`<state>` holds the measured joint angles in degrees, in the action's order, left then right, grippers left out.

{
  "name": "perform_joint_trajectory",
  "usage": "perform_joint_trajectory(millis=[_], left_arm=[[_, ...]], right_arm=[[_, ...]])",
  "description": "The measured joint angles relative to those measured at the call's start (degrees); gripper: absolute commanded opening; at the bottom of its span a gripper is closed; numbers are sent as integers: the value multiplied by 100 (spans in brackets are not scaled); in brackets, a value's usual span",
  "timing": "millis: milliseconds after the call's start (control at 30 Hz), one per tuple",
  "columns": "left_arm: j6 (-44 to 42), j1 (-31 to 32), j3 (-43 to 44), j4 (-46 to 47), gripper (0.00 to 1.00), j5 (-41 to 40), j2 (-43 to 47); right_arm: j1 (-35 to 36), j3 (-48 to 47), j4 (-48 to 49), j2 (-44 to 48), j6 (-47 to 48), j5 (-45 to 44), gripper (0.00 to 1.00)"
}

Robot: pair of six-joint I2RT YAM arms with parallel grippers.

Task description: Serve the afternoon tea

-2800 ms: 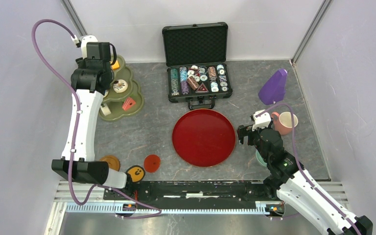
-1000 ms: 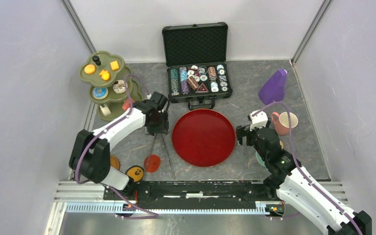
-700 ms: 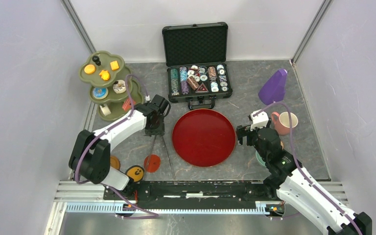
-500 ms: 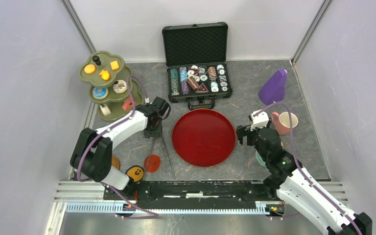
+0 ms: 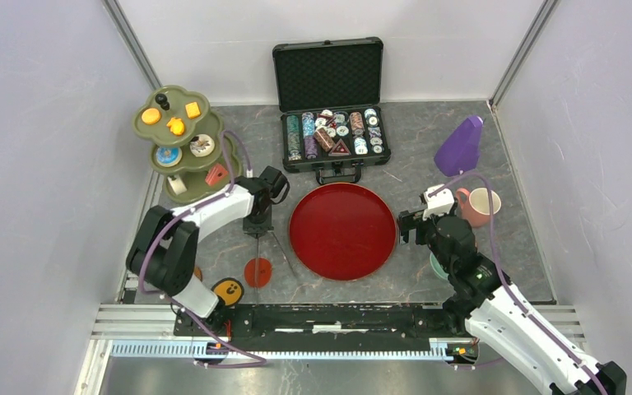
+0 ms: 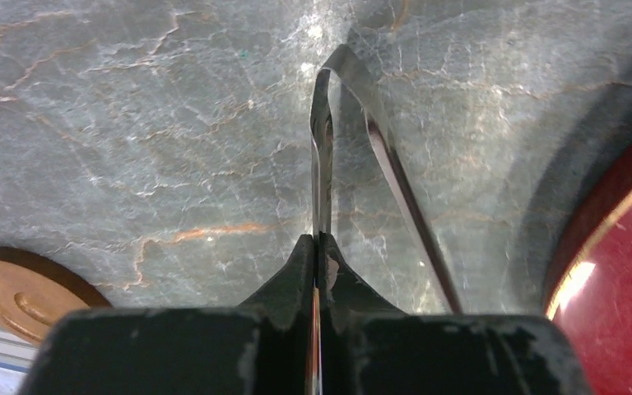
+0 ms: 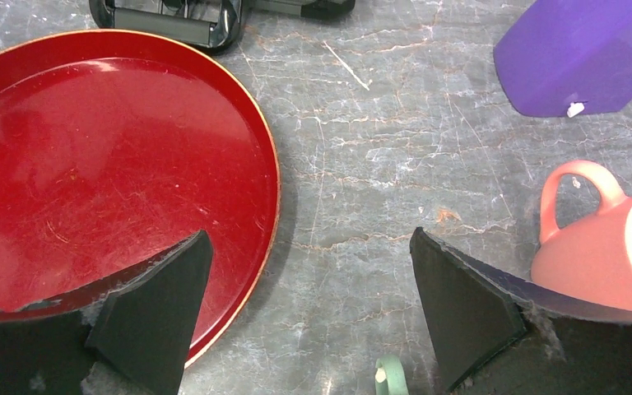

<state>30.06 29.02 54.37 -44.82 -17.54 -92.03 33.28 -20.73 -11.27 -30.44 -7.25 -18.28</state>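
Grey marble tabletop [image 5: 251, 132], fenced by pale walls [image 5: 41, 164] on the left, back and right. The olive-green three-tier stand [image 5: 183, 169] sits in the back-left corner, close to the left wall. It carries orange biscuits [image 5: 151, 116] on top, donuts [image 5: 202, 146] on the middle tier and a red cake slice [image 5: 216, 174] on the lowest. The open poker-chip case [image 5: 332, 132] stands at back centre. The dark-red tray [image 5: 343, 231] fills the middle, its back rim just beside the case's handle.

The left gripper [image 5: 259, 224] hangs over the bare strip between stand and tray, its fingers pressed together on one blade of the metal tongs [image 6: 322, 156]. The other blade splays toward the tray rim. An orange saucer [image 5: 257, 271] lies nearer the front edge, with a brown saucer [image 6: 16, 288] to its left.

The right gripper [image 7: 304, 243] is spread wide and empty over the bare marble between the tray rim and the pink cup [image 7: 601, 247]. A teal cup [image 5: 434, 265] is mostly hidden under that arm. A purple object [image 5: 459, 146] lies near the right wall.
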Motion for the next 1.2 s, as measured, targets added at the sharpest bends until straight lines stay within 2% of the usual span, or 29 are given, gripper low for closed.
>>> perform_joint_trajectory(millis=[233, 400, 633, 833, 1000, 1033, 1133, 1167, 1200], left_arm=[[142, 7, 361, -369, 2, 87, 1130], [1075, 299, 1001, -380, 2, 66, 1458], [2769, 1213, 1373, -129, 2, -706, 837], [3834, 1287, 1692, -195, 4, -984, -271], [4234, 1464, 1989, -339, 26, -1134, -758], [4262, 1491, 1993, -341, 42, -1132, -763], [4262, 1539, 1993, -345, 81, -1130, -756], [4218, 1543, 1993, -345, 85, -1132, -745], [4131, 1541, 1993, -350, 96, -1139, -721]], right_arm=[[0, 0, 0, -52, 0, 15, 98], [0, 0, 7, -72, 0, 24, 98], [0, 0, -2, -92, 0, 22, 98], [0, 0, 4, -140, 0, 4, 98], [0, 0, 0, -243, -2, 9, 98], [0, 0, -2, -251, 0, 9, 98], [0, 0, 7, -227, 0, 9, 98], [0, 0, 9, -225, 0, 9, 98], [0, 0, 9, -225, 0, 7, 98]])
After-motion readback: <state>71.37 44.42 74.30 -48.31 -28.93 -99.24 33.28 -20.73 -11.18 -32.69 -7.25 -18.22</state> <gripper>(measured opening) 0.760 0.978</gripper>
